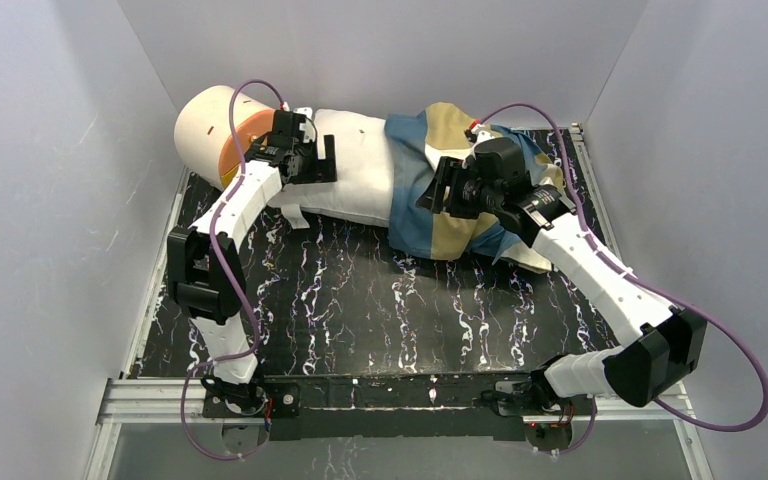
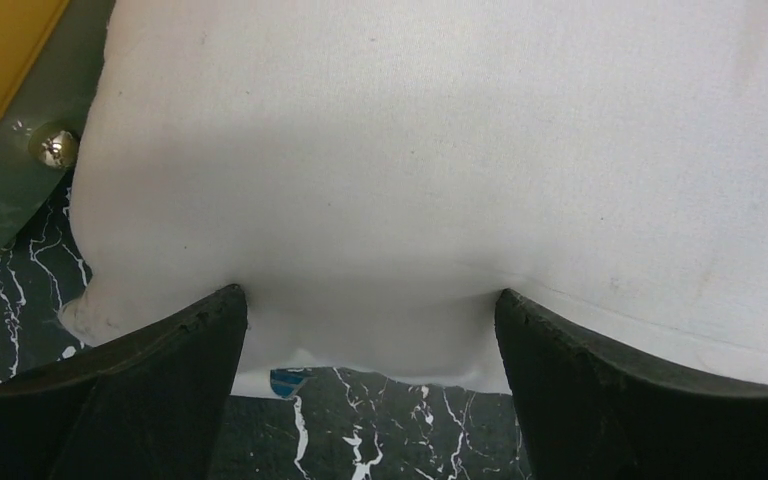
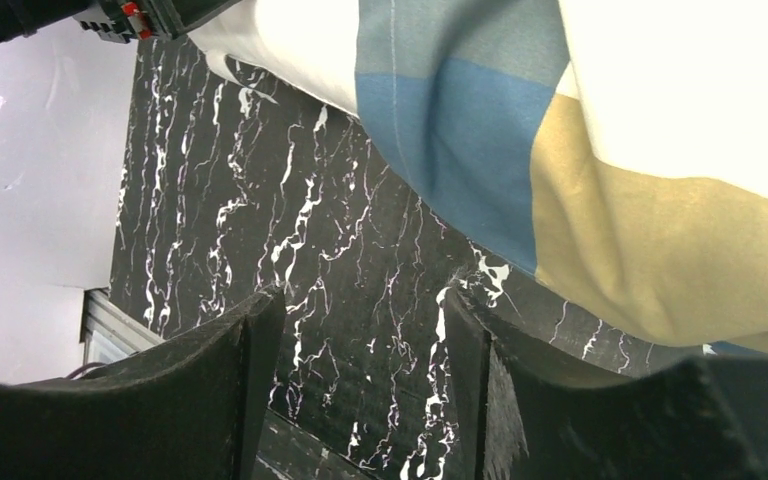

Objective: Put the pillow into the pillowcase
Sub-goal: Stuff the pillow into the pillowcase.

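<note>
Left wrist: fingers (image 2: 130, 390) spread against pillow (image 2: 440, 150).

Standing here I count one plump white pillow (image 1: 355, 168), one pillowcase (image 1: 452, 218) in blue, tan and cream blocks, one cream-and-orange cylinder (image 1: 210, 125), one black marbled table (image 1: 360, 292), and two robot arms, a left arm (image 1: 245, 195) and a right arm (image 1: 600, 270), with two grippers between them, the left gripper (image 1: 326, 160) and the right gripper (image 1: 439, 188).

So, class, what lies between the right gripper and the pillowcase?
Only bare marbled table, seen in the right wrist view: the right gripper stands apart from the pillowcase.
</note>
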